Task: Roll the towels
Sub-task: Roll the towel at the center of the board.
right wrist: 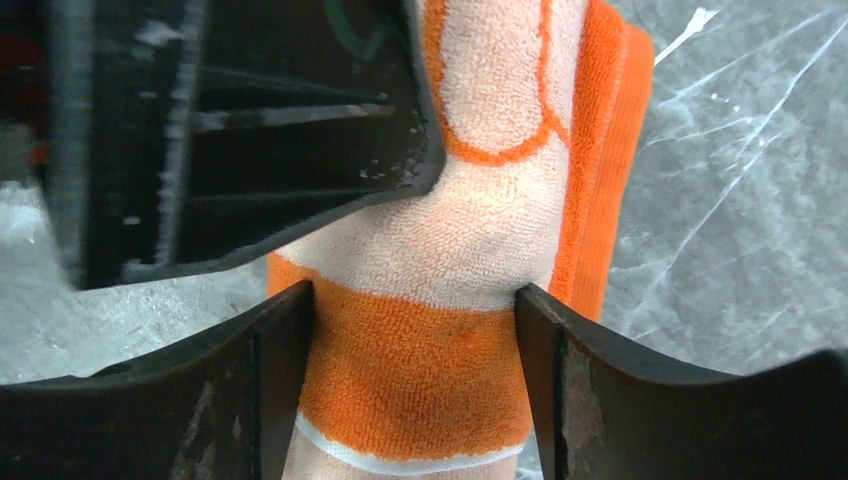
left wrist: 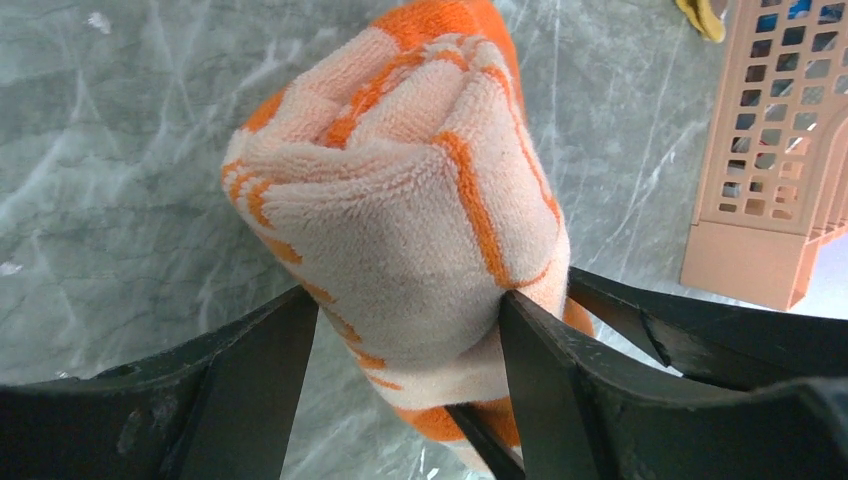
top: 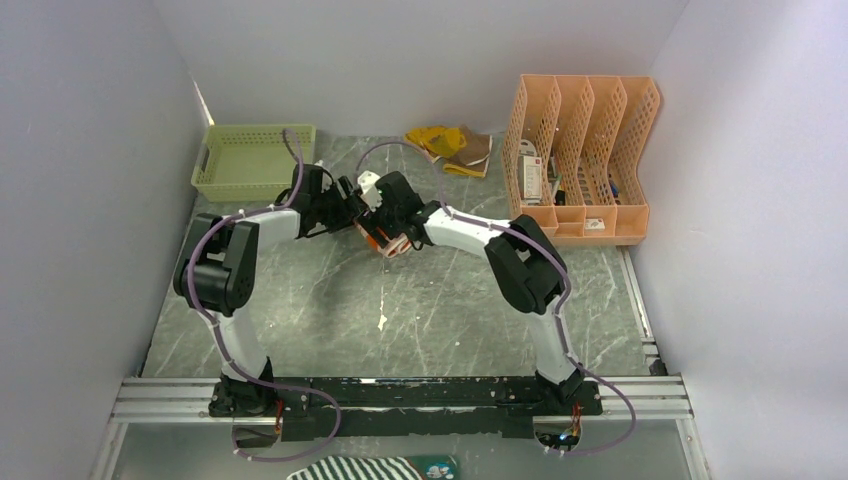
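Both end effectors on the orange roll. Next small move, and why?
Probably open the right end effector first while the left end effector holds. The orange towel looks fully rolled, both clamp it, and the yellow towel at the back lies unrolled.

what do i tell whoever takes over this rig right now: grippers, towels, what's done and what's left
Left gripper: shut on the orange and cream terry towel.
Right gripper: shut on the same towel, close beside the left one.
The orange towel is rolled into a thick bundle at the back-centre of the grey marble table; I cannot tell if it is lifted.
Yellow and brown cloth towel: lying crumpled, not rolled, at the back beside the peach plastic file rack.
Done: orange towel rolled.
Left: release it, then roll the yellow one.
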